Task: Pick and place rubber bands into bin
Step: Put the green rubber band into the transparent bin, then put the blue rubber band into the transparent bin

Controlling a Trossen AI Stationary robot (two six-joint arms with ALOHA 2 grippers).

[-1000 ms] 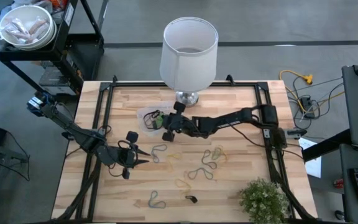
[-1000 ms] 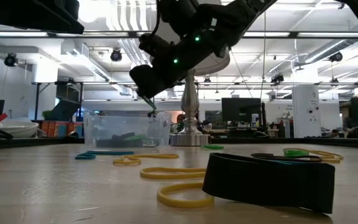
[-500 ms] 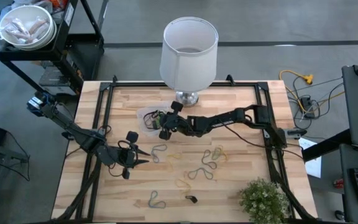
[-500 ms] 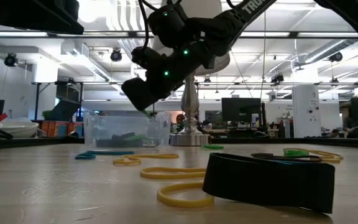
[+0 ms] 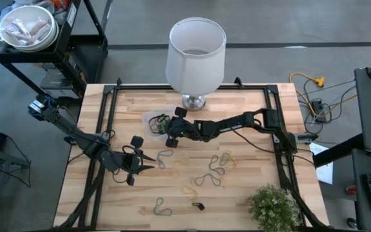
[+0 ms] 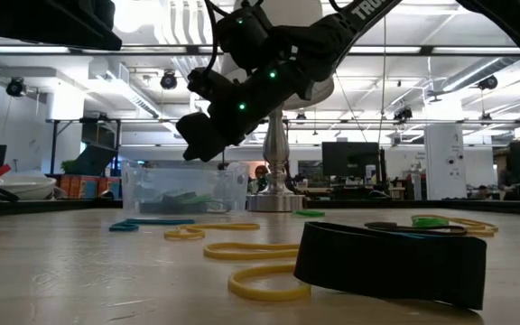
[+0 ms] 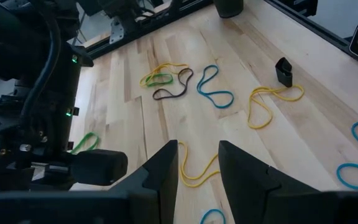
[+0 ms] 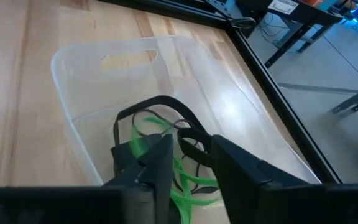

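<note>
The bin [image 5: 154,122], a clear tub, stands at the table's middle far side, left of the lamp base. It holds black and green rubber bands [image 8: 166,134]. My right gripper [image 8: 191,168] hangs open just above the bin [image 6: 183,188], its fingers pointing down into it over those bands, with nothing between them. More rubber bands [image 5: 210,179] lie flat and loose on the wood, yellow, blue, green and brown [image 7: 166,78]. My left gripper [image 7: 197,162] waits open over the near left of the table [image 5: 140,164], above a yellow band [image 7: 197,174].
A white lampshade [image 5: 196,48] on a metal foot stands at the table's far edge. A potted plant [image 5: 272,206] fills the near right corner. Black frame rails [image 5: 108,116] run along the table's sides. A wide black band [image 6: 391,262] lies close to the low camera.
My right gripper has stayed over the bin and stands a little lower.
</note>
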